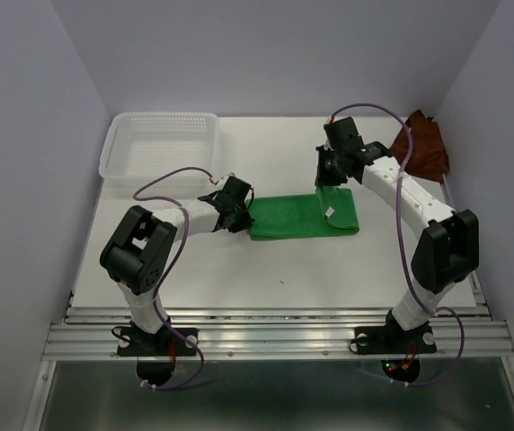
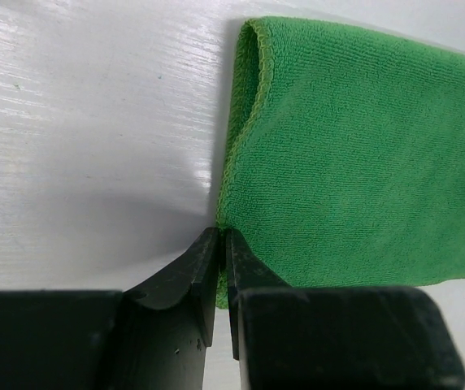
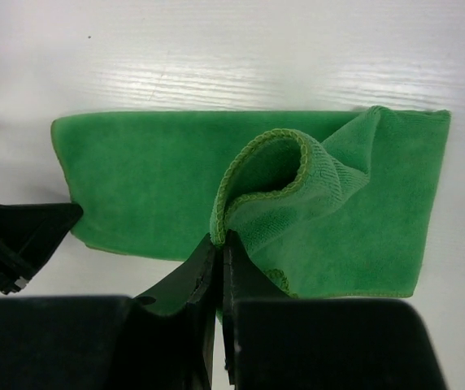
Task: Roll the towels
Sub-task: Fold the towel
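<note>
Plainly white table [image 1: 284, 269] under green towel [image 1: 293, 217], pale lilac walls [image 1: 275, 54]

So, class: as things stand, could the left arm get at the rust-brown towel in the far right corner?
Probably not: the rust-brown towel lies far right, behind the right arm, and the left fingers are pinching the green towel.

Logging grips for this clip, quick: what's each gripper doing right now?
Left gripper: closed, pinching an edge of the green towel.
Right gripper: closed, holding a lifted corner of the same towel.
</note>
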Controlling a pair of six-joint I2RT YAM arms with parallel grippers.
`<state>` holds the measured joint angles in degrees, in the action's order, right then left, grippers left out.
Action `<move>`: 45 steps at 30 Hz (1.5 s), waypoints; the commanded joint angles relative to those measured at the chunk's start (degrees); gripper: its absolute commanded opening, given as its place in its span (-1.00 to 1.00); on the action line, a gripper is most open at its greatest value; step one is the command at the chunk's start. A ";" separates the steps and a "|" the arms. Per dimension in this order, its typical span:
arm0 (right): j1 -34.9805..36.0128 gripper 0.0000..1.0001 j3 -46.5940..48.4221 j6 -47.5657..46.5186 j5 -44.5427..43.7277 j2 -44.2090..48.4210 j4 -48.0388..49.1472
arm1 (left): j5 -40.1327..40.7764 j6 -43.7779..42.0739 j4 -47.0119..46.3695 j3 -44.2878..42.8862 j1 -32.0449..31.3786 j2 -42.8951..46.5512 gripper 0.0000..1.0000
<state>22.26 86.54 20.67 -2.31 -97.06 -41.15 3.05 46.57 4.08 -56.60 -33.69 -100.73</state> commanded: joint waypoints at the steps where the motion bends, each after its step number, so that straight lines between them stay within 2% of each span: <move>1: 3.05 -0.99 4.42 2.62 1.60 -1.81 0.98 | 0.47 -0.33 -1.44 0.88 -0.23 3.26 -0.60; 12: 8.76 -0.92 9.78 6.58 1.87 -7.18 1.86 | 0.38 -0.69 -1.70 1.14 -0.23 3.78 -0.60; 29: 10.87 -0.89 11.98 8.51 1.87 -11.84 4.23 | 0.55 -0.60 -1.44 0.96 -0.32 3.70 -0.60; 37: 12.54 -0.89 13.04 8.60 4.68 -15.00 5.37 | 0.55 -0.42 -1.26 0.79 -0.23 3.61 -0.60; 45: 14.30 -0.95 13.48 9.39 4.59 -18.17 7.83 | 0.47 -0.34 -1.44 1.14 -0.23 3.08 -0.60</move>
<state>35.22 96.95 29.02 1.98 -114.63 -36.93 3.03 46.54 2.83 -55.94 -33.69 -100.31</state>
